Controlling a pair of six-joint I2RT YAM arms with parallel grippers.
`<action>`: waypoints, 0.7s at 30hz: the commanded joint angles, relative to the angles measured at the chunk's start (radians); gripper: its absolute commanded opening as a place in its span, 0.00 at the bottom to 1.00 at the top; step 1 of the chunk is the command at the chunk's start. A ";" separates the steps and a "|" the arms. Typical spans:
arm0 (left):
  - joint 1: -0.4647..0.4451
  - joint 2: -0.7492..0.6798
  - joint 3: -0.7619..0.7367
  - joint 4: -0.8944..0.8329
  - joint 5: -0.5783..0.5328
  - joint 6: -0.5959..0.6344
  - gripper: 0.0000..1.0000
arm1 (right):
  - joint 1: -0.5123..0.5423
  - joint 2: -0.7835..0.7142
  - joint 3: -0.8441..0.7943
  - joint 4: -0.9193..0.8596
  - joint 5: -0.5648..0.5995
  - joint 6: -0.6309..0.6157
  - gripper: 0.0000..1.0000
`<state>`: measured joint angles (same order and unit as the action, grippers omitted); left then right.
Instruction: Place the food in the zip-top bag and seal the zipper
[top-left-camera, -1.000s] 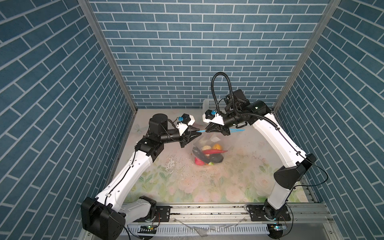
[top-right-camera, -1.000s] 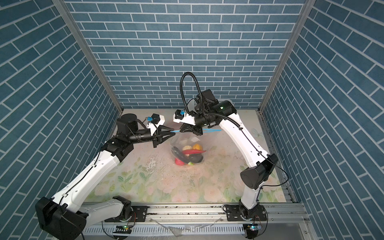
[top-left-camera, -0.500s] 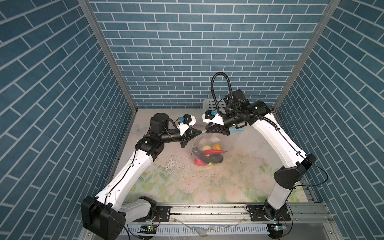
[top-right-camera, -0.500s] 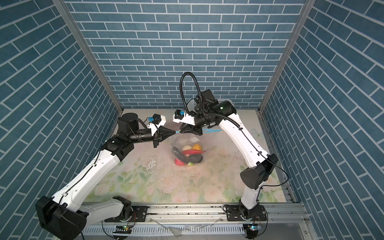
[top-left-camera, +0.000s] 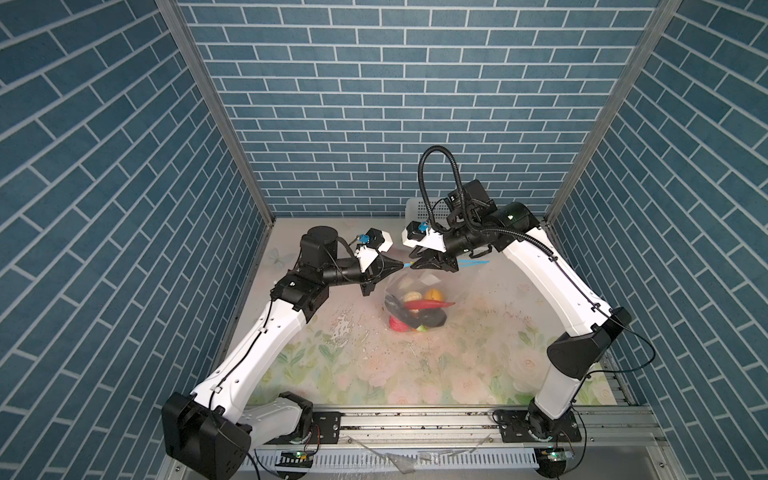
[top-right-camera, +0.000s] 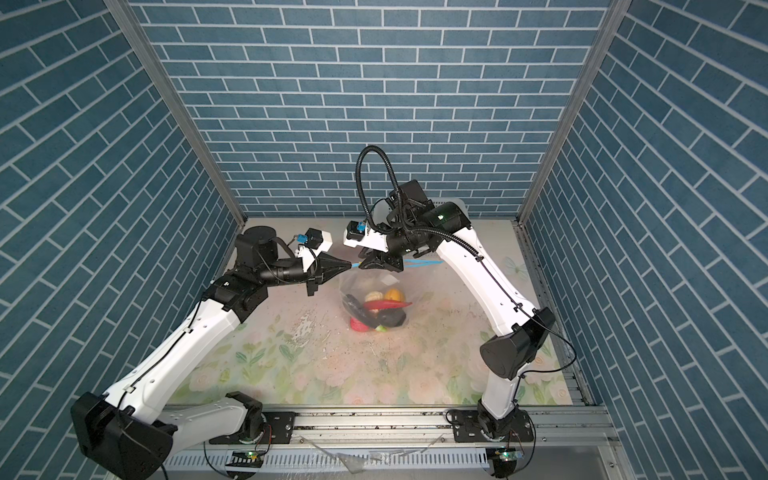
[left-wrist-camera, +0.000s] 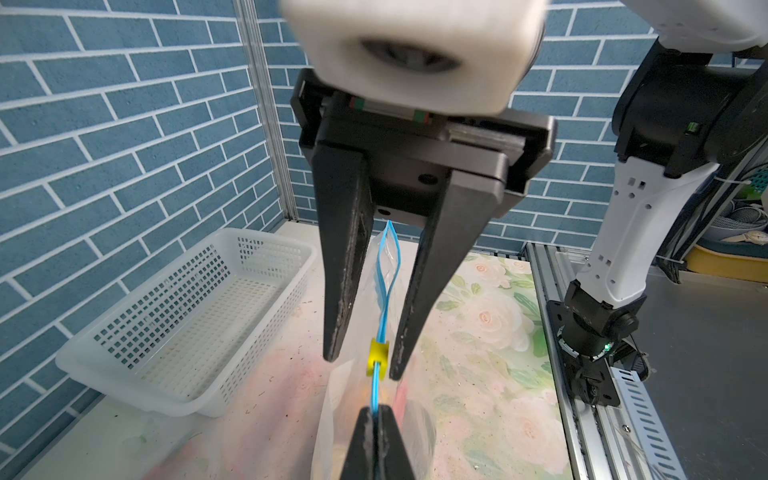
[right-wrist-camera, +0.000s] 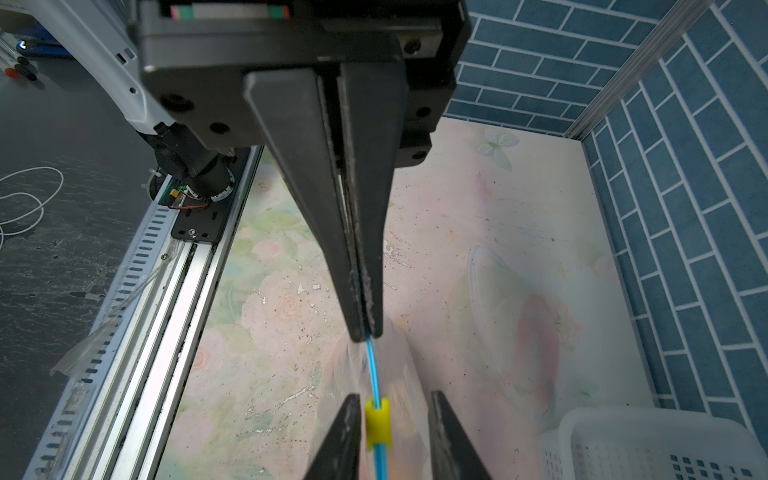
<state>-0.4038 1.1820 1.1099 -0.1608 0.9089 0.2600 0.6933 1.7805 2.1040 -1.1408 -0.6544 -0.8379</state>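
Observation:
The clear zip-top bag (top-left-camera: 409, 286) (top-right-camera: 361, 286) hangs above the mat between my two grippers. The food lies at its bottom: a red chilli (top-left-camera: 428, 304), an orange ball (top-left-camera: 433, 294), a cream lump (top-left-camera: 411, 296) and a dark aubergine (top-left-camera: 434, 319). My left gripper (left-wrist-camera: 376, 411) (top-left-camera: 401, 264) is shut on the end of the light blue zipper (left-wrist-camera: 377, 390). My right gripper (right-wrist-camera: 393, 395) (top-left-camera: 415, 266) is open, its fingers either side of the yellow tab (right-wrist-camera: 377, 424) (left-wrist-camera: 378, 357). Beyond the tab the zipper's two strips (left-wrist-camera: 388, 266) stand apart.
A white perforated basket (left-wrist-camera: 187, 324) (top-left-camera: 417, 206) (right-wrist-camera: 648, 444) stands empty at the back by the brick wall, behind the right arm. The floral mat (top-left-camera: 415, 374) carries dark crumbs and white flecks. Brick walls close three sides and a metal rail (top-left-camera: 415, 419) runs along the front.
My left gripper has closed on the zipper's end. The right gripper's jaws have parted around the yellow tab. The bag and both arms have hardly moved.

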 joint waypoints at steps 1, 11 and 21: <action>-0.006 -0.020 0.013 0.003 0.003 0.007 0.00 | 0.007 0.008 0.016 -0.029 -0.004 -0.017 0.25; -0.006 -0.024 0.010 0.000 -0.026 0.010 0.00 | 0.008 0.011 0.037 -0.047 -0.005 -0.021 0.12; -0.006 -0.049 -0.005 -0.012 -0.176 0.020 0.00 | 0.008 -0.001 0.048 -0.066 0.020 -0.022 0.10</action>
<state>-0.4099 1.1622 1.1099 -0.1757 0.8150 0.2707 0.7006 1.7844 2.1086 -1.1522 -0.6441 -0.8383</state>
